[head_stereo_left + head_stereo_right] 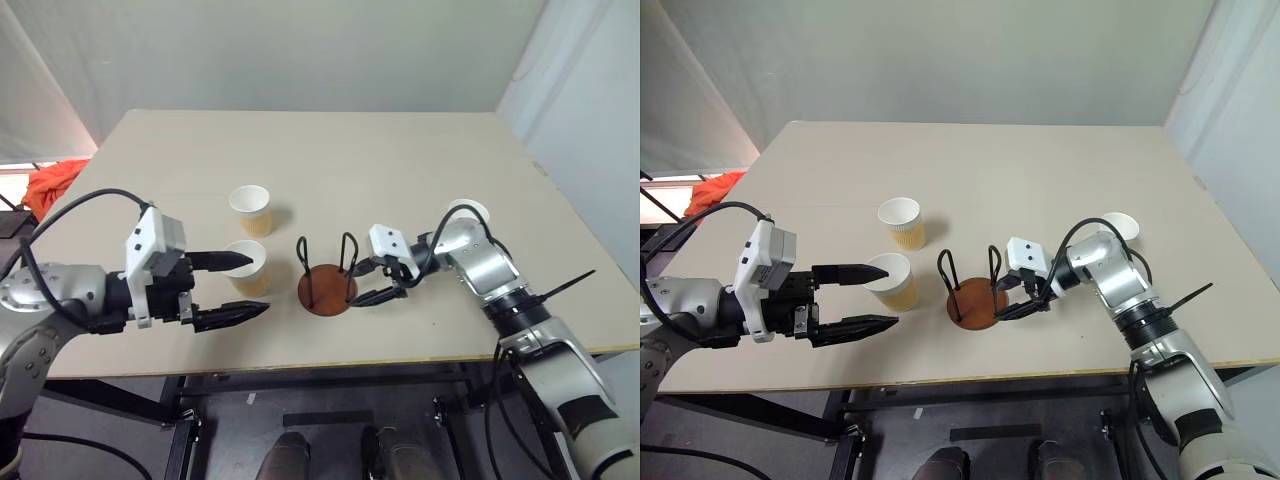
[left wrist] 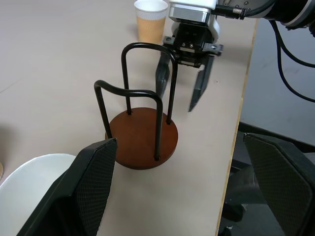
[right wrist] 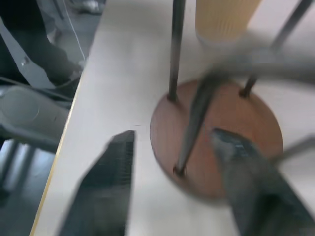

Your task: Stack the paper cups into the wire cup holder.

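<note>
The wire cup holder [image 1: 327, 289] stands near the table's front edge, with nothing in it. One paper cup [image 1: 250, 209] stands behind it to the left. A second paper cup [image 1: 248, 270] stands just left of the holder, close by the tips of my left gripper [image 1: 258, 284], which is open and points at the holder. A third paper cup [image 1: 467, 211] is partly hidden behind my right arm. My right gripper [image 1: 360, 284] is open at the holder's right side. In the right wrist view, one of its fingers [image 3: 246, 172] is over the disc and a wire post stands between the jaws.
The beige table [image 1: 330, 160] has bare room at the back. Its front edge runs close under the holder and both grippers. An orange cloth [image 1: 55, 186] lies off the table at the far left.
</note>
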`<state>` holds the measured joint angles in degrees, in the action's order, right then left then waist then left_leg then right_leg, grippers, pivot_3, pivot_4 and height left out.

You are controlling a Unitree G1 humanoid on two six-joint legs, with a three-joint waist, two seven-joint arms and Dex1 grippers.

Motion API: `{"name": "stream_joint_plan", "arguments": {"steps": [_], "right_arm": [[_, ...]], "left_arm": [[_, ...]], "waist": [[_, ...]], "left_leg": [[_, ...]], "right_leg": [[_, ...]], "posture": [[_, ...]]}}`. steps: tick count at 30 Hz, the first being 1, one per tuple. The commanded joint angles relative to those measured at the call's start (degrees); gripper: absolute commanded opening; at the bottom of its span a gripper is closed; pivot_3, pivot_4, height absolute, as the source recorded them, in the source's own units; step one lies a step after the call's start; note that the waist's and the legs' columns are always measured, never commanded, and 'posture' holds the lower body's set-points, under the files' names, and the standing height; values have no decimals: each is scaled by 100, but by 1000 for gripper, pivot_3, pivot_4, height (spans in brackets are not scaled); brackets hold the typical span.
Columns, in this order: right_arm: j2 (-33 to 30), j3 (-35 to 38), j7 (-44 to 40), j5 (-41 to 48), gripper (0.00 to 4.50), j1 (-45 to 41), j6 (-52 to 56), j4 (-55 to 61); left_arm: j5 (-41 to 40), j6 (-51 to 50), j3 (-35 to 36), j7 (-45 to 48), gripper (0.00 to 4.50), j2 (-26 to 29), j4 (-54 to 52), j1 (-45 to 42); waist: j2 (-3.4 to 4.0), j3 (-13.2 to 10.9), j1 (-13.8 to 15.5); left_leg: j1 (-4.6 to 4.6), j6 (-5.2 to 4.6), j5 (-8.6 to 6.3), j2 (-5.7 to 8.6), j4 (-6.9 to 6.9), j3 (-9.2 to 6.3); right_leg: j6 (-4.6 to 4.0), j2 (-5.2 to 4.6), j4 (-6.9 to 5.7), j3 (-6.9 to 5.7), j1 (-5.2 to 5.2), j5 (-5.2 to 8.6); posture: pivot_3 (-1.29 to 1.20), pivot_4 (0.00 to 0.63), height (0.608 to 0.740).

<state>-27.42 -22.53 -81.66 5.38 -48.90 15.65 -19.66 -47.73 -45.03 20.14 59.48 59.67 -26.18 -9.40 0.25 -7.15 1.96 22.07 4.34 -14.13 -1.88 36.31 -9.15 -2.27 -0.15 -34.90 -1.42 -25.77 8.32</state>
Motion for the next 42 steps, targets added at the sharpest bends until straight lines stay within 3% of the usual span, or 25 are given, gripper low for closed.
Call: {"name": "stream_joint_plan", "arguments": {"steps": [1, 3, 6, 10, 13, 17, 24, 28, 42], "right_arm": [[-509, 252, -289, 62, 3869, -143, 12, 406], [-984, 477, -471, 127, 4480, -186, -90, 425], [-1652, 794, -519, 35, 4480, -311, -412, 112], [-2126, 1153, -437, 0, 4480, -771, -736, -865], [-2109, 1083, -193, -353, 4480, -1312, -1210, -1682], [-1838, 609, 607, -1322, 4480, -2008, -2008, -3094], [-1362, 323, 1169, -2000, 4480, -2437, -2608, -4466], [-1360, 364, 1259, -2132, 4480, -2521, -2759, -4764], [-1774, 829, 825, -1912, 4480, -2610, -2845, -4660]], "left_arm": [[-21, 141, 7, 18, 4500, -32, 20, -198], [-221, 163, 53, 9, 4500, -173, 45, -388], [-804, 12, 262, -123, 4500, -419, 54, -765], [-811, 2, 98, -160, 4500, -391, -42, -893], [-711, 31, -89, -289, 4500, -413, -41, -1091], [34, 232, -651, -917, 4500, -543, 146, -1743], [797, 350, -1429, -1090, 4500, -710, 329, -2293], [783, 330, -1418, -1031, 4500, -713, 209, -2265], [658, 295, -1080, -819, 4500, -639, 8, -1833]], "waist": [[0, 0, 15], [0, 0, 24], [0, -1, 73], [0, -1, 51], [0, -1, 0], [3, -2, -20], [8, -5, 17], [9, -6, 53], [10, -6, 81]], "left_leg": [[1, 0, 0, 1, 0, 0], [2, 0, 0, 2, 1, 1], [10, -2, 2, 6, 5, 6], [11, -3, 2, 6, 3, 18], [-5, -6, 4, 2, -7, 31], [-22, -25, 19, -2, -6, 28], [-13, -33, 18, 3, -1, 29], [19, -35, -4, 5, -2, 32], [17, -31, -16, 2, 3, 36]], "right_leg": [[0, -1, 0, 0, 0, 0], [0, -2, 0, 0, 1, 0], [0, -8, 0, 0, 0, 0], [3, -9, -2, 6, 10, 0], [15, -4, -4, 19, 22, 7], [23, -2, -6, 21, 23, 3], [42, -15, 3, 20, 11, -18], [83, -18, 3, 18, -17, -43], [68, -18, 4, 14, -15, -32]], "posture": [[0, 150, 740], [0, 150, 740], [0, 150, 740], [0, 150, 740], [0, 150, 740], [0, 150, 740], [0, 150, 740], [0, 150, 740], [0, 150, 740]]}}
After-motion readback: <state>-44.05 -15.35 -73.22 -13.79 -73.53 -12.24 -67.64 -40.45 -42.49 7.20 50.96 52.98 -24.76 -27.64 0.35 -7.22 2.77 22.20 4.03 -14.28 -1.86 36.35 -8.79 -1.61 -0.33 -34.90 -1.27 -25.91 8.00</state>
